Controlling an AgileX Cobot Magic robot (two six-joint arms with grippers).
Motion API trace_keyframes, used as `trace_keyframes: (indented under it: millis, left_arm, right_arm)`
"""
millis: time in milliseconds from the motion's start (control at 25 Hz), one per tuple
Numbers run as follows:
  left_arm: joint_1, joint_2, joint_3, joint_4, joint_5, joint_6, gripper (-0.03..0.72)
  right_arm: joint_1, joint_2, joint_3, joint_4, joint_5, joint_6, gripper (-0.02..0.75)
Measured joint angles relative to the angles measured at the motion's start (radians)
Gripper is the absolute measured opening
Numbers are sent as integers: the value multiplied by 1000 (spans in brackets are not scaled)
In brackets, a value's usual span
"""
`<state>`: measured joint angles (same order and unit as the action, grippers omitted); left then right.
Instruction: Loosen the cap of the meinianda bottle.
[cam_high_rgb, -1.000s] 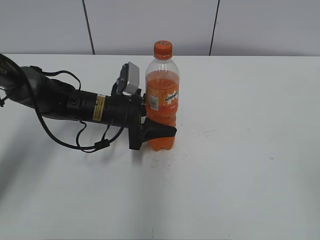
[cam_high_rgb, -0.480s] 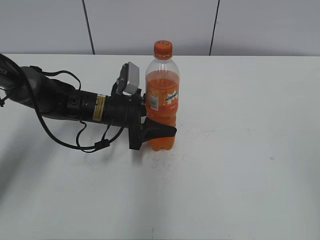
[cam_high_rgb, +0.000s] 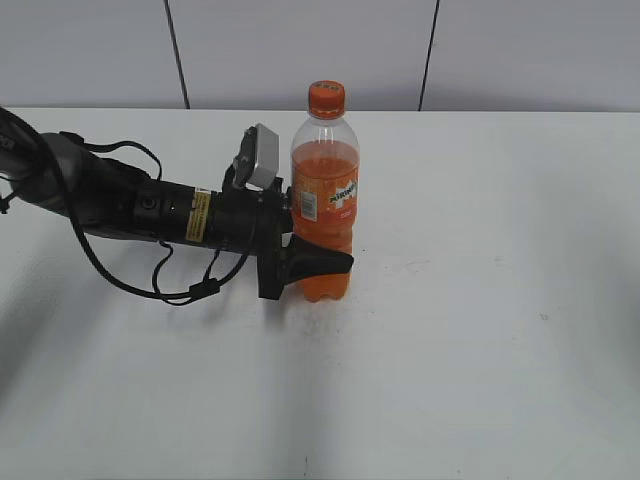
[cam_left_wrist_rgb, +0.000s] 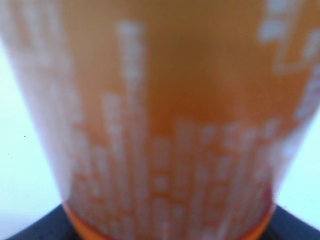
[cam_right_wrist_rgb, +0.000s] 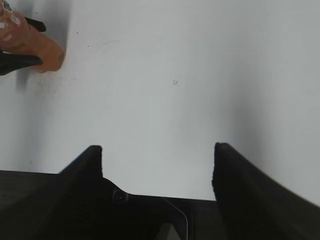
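Note:
The meinianda bottle (cam_high_rgb: 324, 200) stands upright on the white table, orange drink inside, orange label with a white barcode patch. Its orange cap (cam_high_rgb: 326, 98) sits on top. My left gripper (cam_high_rgb: 315, 258) comes in from the left and is shut on the bottle's lower body. The bottle's label fills the left wrist view (cam_left_wrist_rgb: 165, 125), blurred. My right gripper (cam_right_wrist_rgb: 157, 150) is open and empty above bare table. It does not show in the exterior view. The bottle's base (cam_right_wrist_rgb: 30, 45) shows at the top left of the right wrist view, between the left gripper's fingers.
The white table (cam_high_rgb: 480, 300) stretches around the bottle. A grey panelled wall (cam_high_rgb: 300, 50) stands behind the table's far edge. The left arm and its cables (cam_high_rgb: 130, 215) lie across the left part of the table.

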<state>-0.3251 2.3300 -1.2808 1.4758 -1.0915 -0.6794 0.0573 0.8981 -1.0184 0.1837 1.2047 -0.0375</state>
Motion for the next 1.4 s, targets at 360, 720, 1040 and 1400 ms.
trace_keyframes:
  millis: [360,720,1040,1400]
  left_arm:
    - [0,0,0,-6,0,0,403]
    - [0,0,0,-8,-1,0,403]
    - [0,0,0,-8,-1,0,403]
    - [0,0,0,-9,-1,0,403]
  right_arm:
    - [0,482,-418,11,10,53,514]
    - [0,839,-820,65,10,91,514]
    - [65,880,-840,67,11,183,514]
    - [335,961,-861,69,12,333,514]
